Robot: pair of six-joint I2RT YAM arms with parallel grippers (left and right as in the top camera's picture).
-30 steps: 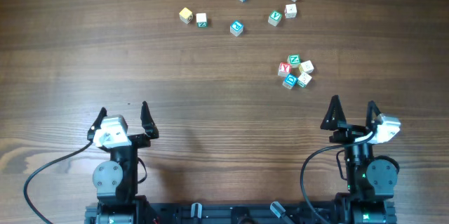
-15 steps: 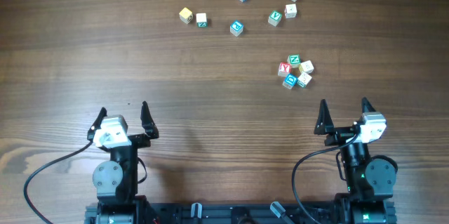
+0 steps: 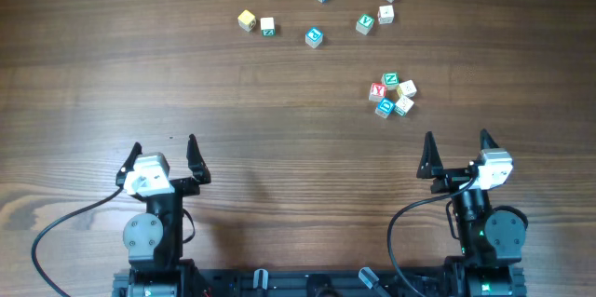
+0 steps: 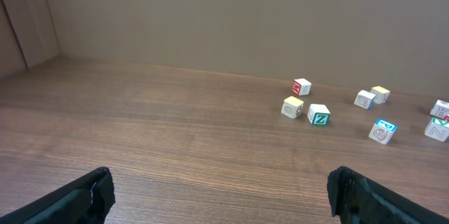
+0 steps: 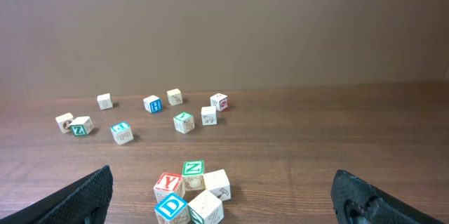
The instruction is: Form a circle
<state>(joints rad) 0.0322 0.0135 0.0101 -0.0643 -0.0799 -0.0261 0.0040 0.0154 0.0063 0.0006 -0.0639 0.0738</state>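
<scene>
The circle (image 3: 392,95) sits right of centre in the overhead view, about halfway up the frame: five small letter cubes packed so close that they touch, with hardly any gap in the middle. From the right wrist camera I can read a red Y, a green N and a blue D among them, low in the frame and just left of centre. I judge the ring to be as good as formed, since each cube leans on its neighbours and none is straggling. The loose cubes (image 3: 314,37) lie scattered along the upper edge of the overhead view, well apart from the ring, which I take as spares that were not needed. The bare wooden worktop (image 3: 186,83) stretches between them and my arms. The right pincer (image 3: 456,137) rests near the lower right, below the ring and clear of it, its fingers spread wide with nothing between them. The left pincer (image 3: 164,145) is at the lower left, likewise spread apart and empty, far from any cube. Parked like this, neither arm risks nudging the ring.
</scene>
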